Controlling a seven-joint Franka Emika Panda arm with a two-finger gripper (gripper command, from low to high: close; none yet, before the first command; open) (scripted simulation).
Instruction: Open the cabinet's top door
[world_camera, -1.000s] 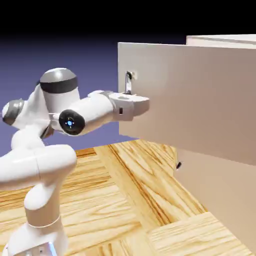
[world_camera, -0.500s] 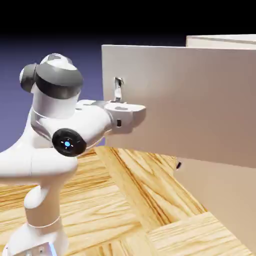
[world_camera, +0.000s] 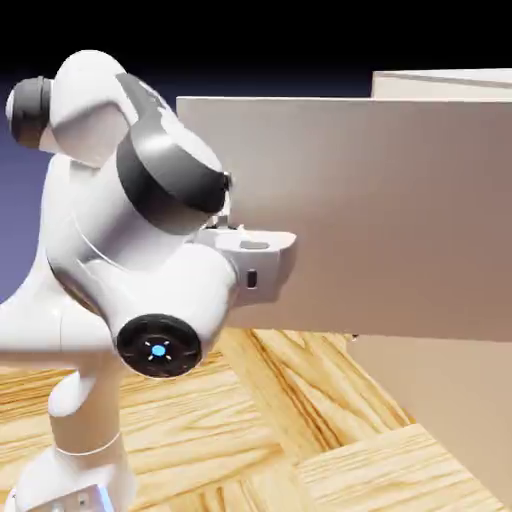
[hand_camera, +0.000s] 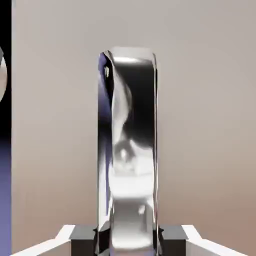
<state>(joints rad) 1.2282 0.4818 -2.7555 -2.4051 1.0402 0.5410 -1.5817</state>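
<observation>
The top door (world_camera: 360, 215) stands swung well out from the cabinet (world_camera: 440, 85), its free edge reaching past my wrist toward the exterior view's left. Open bench (world_camera: 290, 420) lies below it, with nothing on the wood there. The lower panel (world_camera: 440, 400) sits flush beneath, its small dark handle (world_camera: 354, 334) just showing under the door's bottom edge.

My fingers (hand_camera: 127, 237) are closed down narrow on the door's handle (hand_camera: 129, 150) — a shiny upright bar filling the gap, a pad (hand_camera: 82, 235) pressed to each side. In the exterior view my own elbow and forearm (world_camera: 150, 220) crowd close to the door's edge and hide the handle.
</observation>
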